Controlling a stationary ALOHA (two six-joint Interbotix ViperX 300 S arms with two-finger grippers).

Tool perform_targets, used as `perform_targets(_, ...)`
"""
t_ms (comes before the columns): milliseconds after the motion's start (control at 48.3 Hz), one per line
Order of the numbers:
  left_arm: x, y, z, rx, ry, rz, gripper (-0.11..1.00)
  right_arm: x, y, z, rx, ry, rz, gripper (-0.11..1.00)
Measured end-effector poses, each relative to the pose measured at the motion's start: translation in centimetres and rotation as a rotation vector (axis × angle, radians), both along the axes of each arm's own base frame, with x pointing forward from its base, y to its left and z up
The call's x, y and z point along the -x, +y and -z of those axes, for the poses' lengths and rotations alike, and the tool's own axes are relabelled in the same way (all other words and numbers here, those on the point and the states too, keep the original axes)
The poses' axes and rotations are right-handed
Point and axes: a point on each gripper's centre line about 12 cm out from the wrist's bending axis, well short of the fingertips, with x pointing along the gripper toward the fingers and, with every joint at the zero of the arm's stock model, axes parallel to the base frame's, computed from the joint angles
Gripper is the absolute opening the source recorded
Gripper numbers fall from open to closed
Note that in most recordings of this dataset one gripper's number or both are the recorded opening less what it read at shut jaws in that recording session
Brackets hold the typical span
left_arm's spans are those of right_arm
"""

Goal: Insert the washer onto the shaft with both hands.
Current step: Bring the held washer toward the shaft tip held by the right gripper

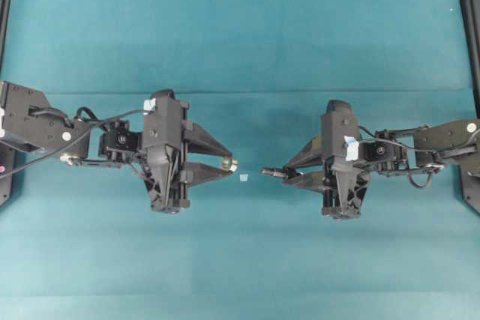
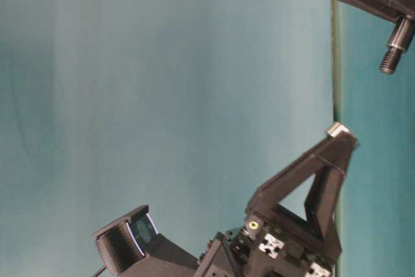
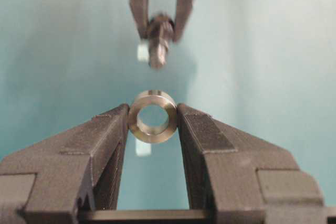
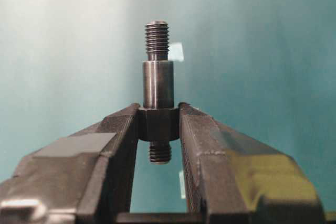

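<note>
My left gripper (image 3: 153, 117) is shut on the washer (image 3: 153, 116), a silvery ring held at its fingertips with the hole facing along the fingers. From overhead the washer (image 1: 232, 163) points right, toward the shaft (image 1: 271, 172). My right gripper (image 4: 159, 123) is shut on the shaft (image 4: 158, 82) by its thick dark collar, the threaded thin end sticking out ahead. In the left wrist view the shaft (image 3: 158, 40) hangs blurred beyond the washer, a gap between them. In the table-level view the shaft (image 2: 396, 45) and the washer (image 2: 338, 129) are apart.
A small pale square tape scrap (image 1: 244, 177) lies on the teal table (image 1: 240, 50) between the two fingertips. Black frame rails (image 1: 469, 28) run along the table's left and right edges. The left arm (image 1: 45, 125) and right arm (image 1: 442, 144) reach in from the sides.
</note>
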Motion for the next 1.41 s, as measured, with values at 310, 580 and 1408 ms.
perform_targets(310,-0.1,0.0,0.0,0.003,-0.014,-0.001,0.37,-0.2,0.0,-0.2,0.0,-0.028,0.001,0.0)
perform_targets(580,-0.8,0.0,0.5,0.003,-0.006,-0.001,0.37,-0.3,0.0,-0.3,0.0,-0.043,0.001,0.0)
perform_targets(1408,-1.8,-0.3,1.8,0.009,0.011,0.003,0.37,-0.9,0.0,0.8,0.002,-0.074,0.003,0.0)
